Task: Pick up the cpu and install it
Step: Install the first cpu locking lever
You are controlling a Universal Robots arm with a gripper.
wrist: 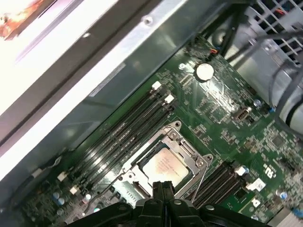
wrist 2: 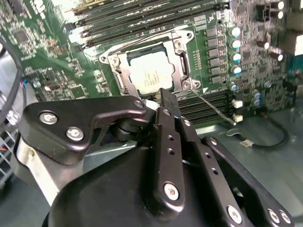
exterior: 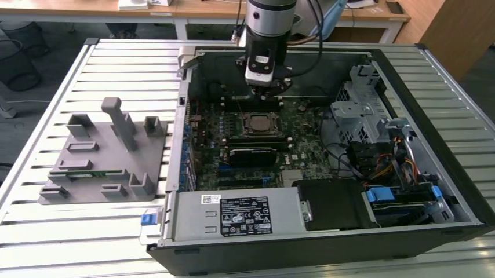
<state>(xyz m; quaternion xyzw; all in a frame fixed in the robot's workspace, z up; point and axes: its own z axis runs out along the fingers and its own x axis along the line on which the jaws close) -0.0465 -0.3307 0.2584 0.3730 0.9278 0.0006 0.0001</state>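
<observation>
**Cpu [wrist 2: 149,75] in its socket frame [wrist 2: 183,71], pincer [wrist 2: 166,97] closed above**

We see the cpu lying flat inside the metal socket frame on the green motherboard [wrist: 227,127], within the open computer case [exterior: 460,179] that rests on the slatted table [exterior: 116,69]. The pincer hangs close over the frame's edge, fingertips pressed together with nothing between them. As far as we can tell, it does not touch the chip.

We judge the cpu light, thin and stiff. Its smooth metal top is probably slippery and its underside easily damaged. The 2 opposite edges of the dark rim therefore look the safest hold, with the chip kept level.

We count 1 cpu, 1 socket frame, 1 pincer, 1 case, and 1 grey fixture [exterior: 108,156] standing beside the case on the table.
</observation>
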